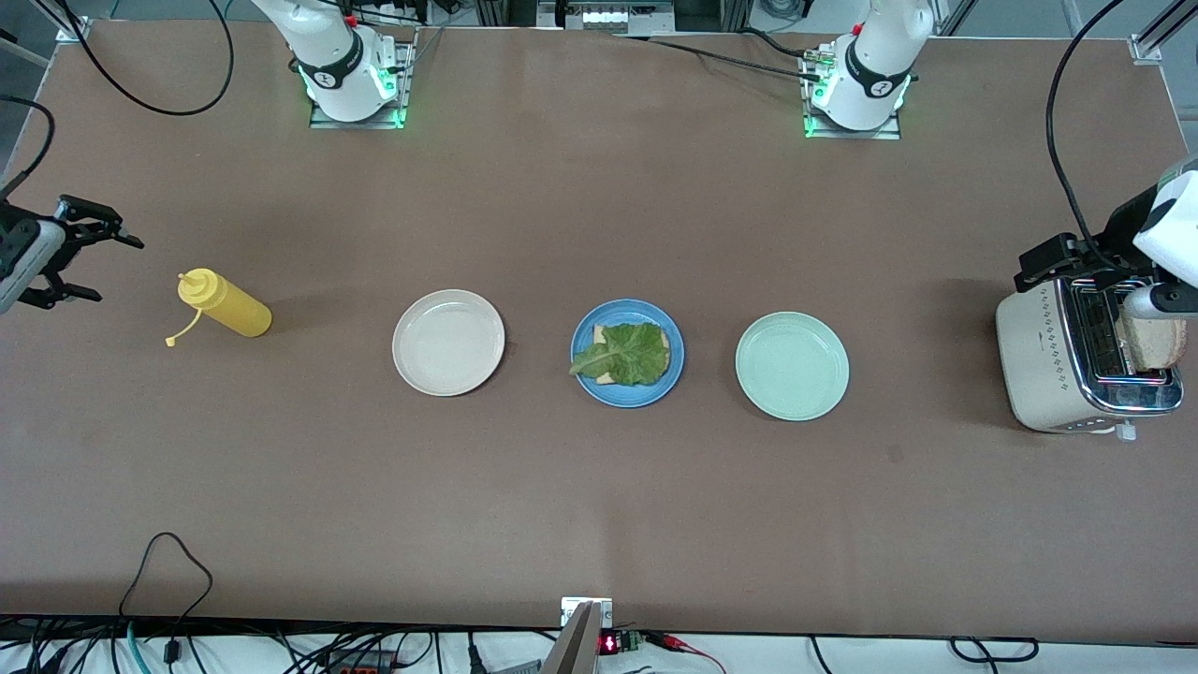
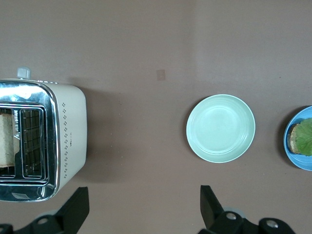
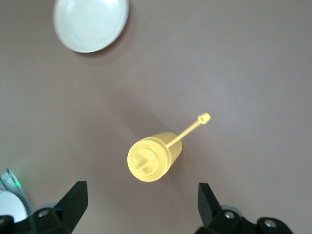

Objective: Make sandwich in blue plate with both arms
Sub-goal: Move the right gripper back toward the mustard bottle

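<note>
The blue plate [image 1: 585, 329] sits mid-table with one bread slice [image 1: 607, 376] on it and a green lettuce leaf [image 1: 629, 354] on top of the slice. The plate's edge also shows in the left wrist view [image 2: 298, 163]. A second bread slice [image 1: 1153, 343] stands in a slot of the toaster [image 1: 1039, 360] and shows in the left wrist view [image 2: 6, 144]. My left gripper [image 1: 1053, 260] is open and empty in the air beside the toaster [image 2: 68, 131]. My right gripper [image 1: 117, 270] is open and empty in the air at the right arm's end, next to the yellow bottle [image 1: 227, 306].
A cream-white plate [image 1: 448, 342] lies beside the blue plate toward the right arm's end. A pale green plate [image 1: 792, 365] lies toward the left arm's end and shows in the left wrist view [image 2: 220, 128]. The yellow squeeze bottle [image 3: 153, 156] has its cap off on a tether.
</note>
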